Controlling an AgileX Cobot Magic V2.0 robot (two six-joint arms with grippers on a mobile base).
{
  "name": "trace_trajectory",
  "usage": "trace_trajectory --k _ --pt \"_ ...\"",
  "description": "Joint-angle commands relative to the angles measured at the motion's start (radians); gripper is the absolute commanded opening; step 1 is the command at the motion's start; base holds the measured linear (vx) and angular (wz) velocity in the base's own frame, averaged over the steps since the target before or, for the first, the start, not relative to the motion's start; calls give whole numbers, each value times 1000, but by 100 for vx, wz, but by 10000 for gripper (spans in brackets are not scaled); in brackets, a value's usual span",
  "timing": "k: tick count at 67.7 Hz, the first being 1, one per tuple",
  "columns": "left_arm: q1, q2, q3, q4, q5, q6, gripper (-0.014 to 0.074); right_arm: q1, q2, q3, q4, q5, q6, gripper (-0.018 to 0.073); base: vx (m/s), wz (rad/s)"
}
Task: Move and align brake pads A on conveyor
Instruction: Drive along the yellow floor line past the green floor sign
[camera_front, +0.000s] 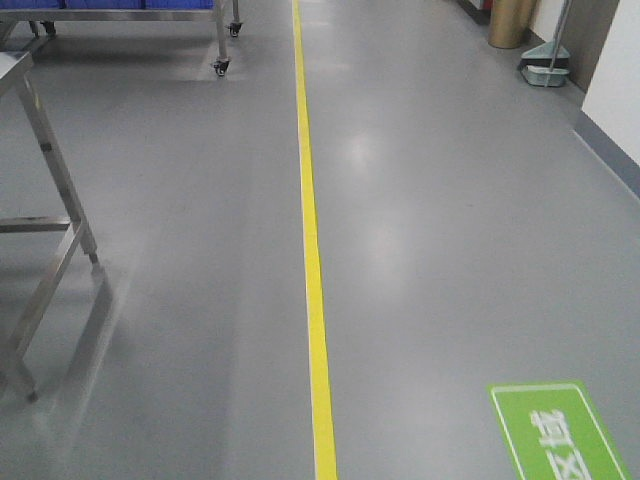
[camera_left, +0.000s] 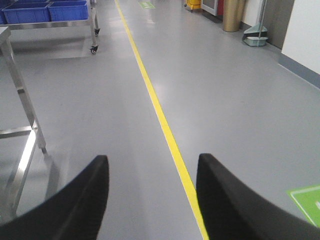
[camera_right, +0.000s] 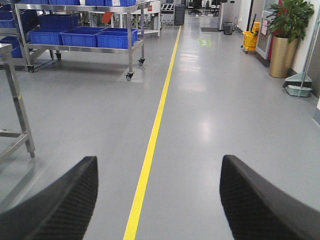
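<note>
The brake pads A and the conveyor are out of view in every frame. My left gripper (camera_left: 152, 162) is open, its two black fingers spread wide over bare grey floor with nothing between them. My right gripper (camera_right: 159, 164) is also open and holds nothing, its fingers standing either side of a yellow floor line (camera_right: 150, 150). Neither gripper shows in the front view.
A yellow line (camera_front: 312, 240) runs down the grey floor. A steel table frame (camera_front: 50, 230) stands at the left. A wheeled steel rack (camera_right: 80, 47) with blue bins (camera_right: 82, 36) sits far left. A green floor sign (camera_front: 555, 430), gold planter (camera_right: 281, 55) and dustpan (camera_right: 299, 87) lie right.
</note>
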Motion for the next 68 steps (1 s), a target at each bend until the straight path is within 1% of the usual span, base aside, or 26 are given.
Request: trace_trajectory --k 1,39,68 --pt "-4 11 -24 -3 -70 -2 391 0 15 -27 -6 -75 -10 488 73 3" --pt "-4 11 -24 -3 -70 -2 391 0 15 -27 -6 -75 -10 488 73 6" --pt "-4 11 -24 -3 -70 -2 391 0 15 -27 -6 -75 -10 488 69 -2"
